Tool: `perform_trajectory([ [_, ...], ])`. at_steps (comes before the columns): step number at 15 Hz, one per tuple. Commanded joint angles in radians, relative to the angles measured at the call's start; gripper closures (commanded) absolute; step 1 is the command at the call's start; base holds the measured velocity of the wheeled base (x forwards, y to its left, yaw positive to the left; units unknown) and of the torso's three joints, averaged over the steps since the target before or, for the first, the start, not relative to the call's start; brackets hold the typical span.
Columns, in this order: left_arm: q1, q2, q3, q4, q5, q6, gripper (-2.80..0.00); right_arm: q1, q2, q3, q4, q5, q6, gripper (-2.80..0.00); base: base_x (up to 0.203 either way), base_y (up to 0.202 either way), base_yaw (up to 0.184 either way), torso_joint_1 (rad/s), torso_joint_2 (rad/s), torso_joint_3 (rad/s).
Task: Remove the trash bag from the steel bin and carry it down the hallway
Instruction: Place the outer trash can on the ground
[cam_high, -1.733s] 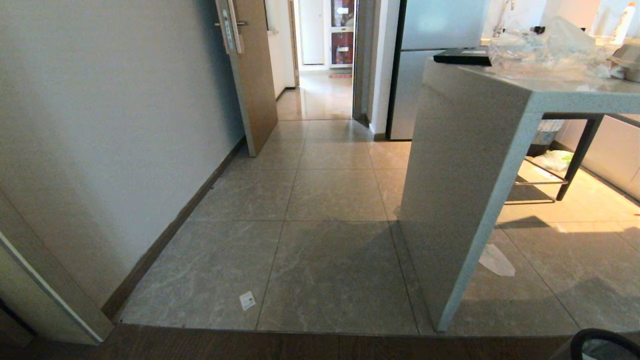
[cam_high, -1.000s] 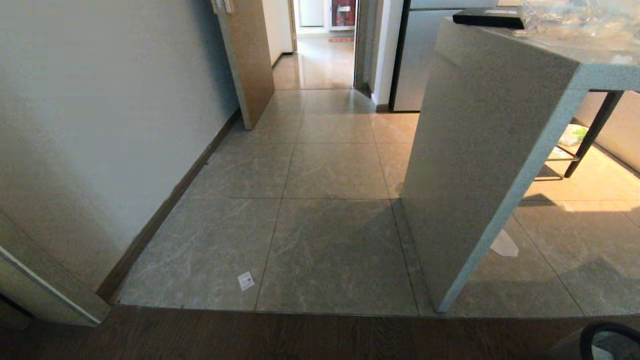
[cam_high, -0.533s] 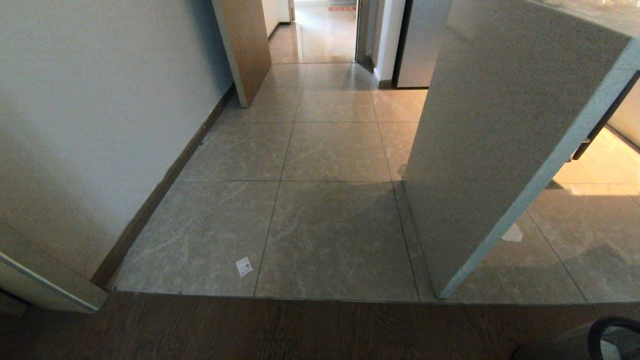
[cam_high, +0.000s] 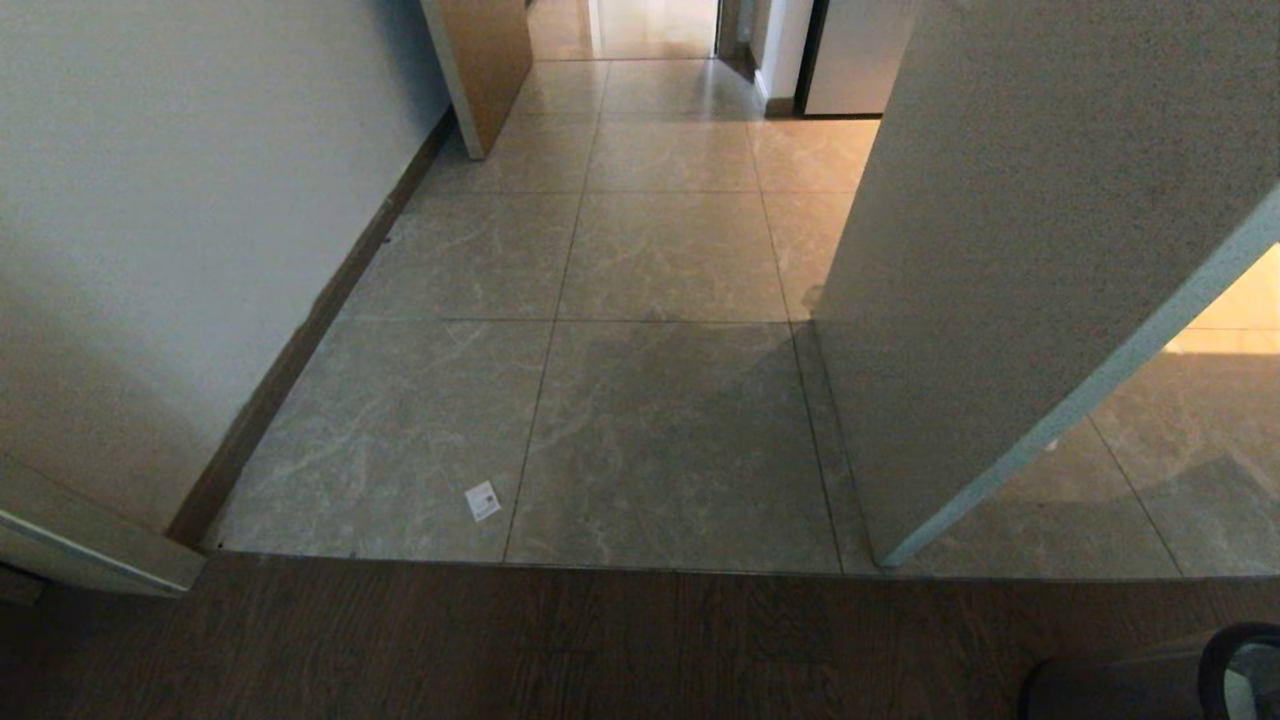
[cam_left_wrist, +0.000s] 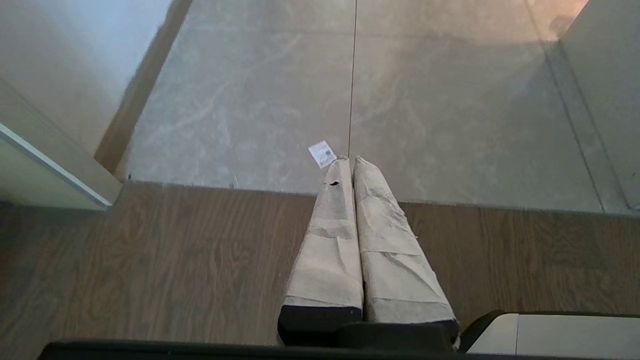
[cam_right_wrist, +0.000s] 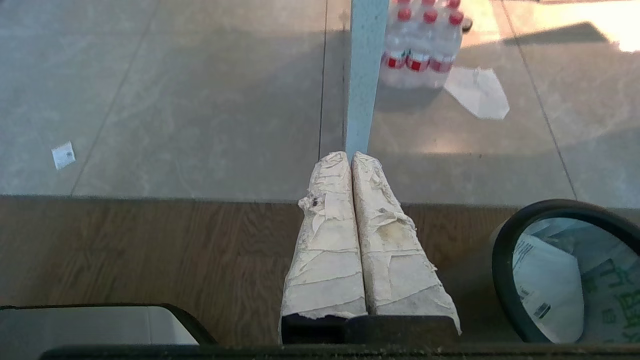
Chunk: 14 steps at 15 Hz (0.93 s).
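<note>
The steel bin (cam_high: 1120, 685) stands on dark wood floor at the bottom right corner of the head view, only its black rim (cam_right_wrist: 501, 250) and part of its wall showing. Inside it lies the trash bag (cam_right_wrist: 555, 280), white plastic over green-and-white printed packaging. My right gripper (cam_right_wrist: 350, 156) hangs shut and empty just left of the bin, apart from it. My left gripper (cam_left_wrist: 349, 161) is also shut and empty, over the edge between wood and tile. The hallway (cam_high: 650, 30) opens at the far end of the tiled floor.
A speckled counter side panel (cam_high: 1000, 250) rises on the right and a white wall (cam_high: 150, 200) with dark skirting on the left. A brown door (cam_high: 485, 60) stands ajar. A small paper scrap (cam_high: 482, 500), a bottle pack (cam_right_wrist: 420, 45) and a flat white scrap (cam_right_wrist: 477, 92) lie on the tiles.
The head camera has tipped downward, so the whole scene has slid up: the countertop and most of the doorway have left the top edge, and more of the bin shows at the bottom right. Nothing itself moved.
</note>
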Motion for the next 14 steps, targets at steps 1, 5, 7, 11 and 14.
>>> perform_trajectory([
  [1,0.0,0.0,0.0,0.0,0.0,-0.002,0.0,0.0,-0.001,0.0,-0.001,0.0,0.0,0.0,0.0,0.0,0.0,0.002,0.0,-0.198],
  [5,0.0,0.0,0.0,0.0,0.0,-0.002,0.0,0.0,-0.001,0.0,-0.001,0.0,-0.003,0.0,0.0,0.0,0.0,0.005,0.0,-0.196],
  [7,0.0,0.0,0.0,0.0,0.0,-0.002,0.0,0.0,-0.001,0.0,-0.002,0.002,-0.005,0.0,0.0,0.0,0.0,0.003,0.0,-0.199],
  [11,0.0,0.0,0.0,0.0,0.0,0.0,0.0,0.0,-0.001,0.0,-0.001,0.0,0.0,0.0,0.0,0.0,0.0,0.004,0.0,-0.141],
  [14,0.0,0.0,0.0,0.001,0.0,0.0,0.0,0.0,-0.001,0.0,-0.001,0.0,-0.001,0.0,0.0,0.0,0.0,0.001,0.0,-0.014],
])
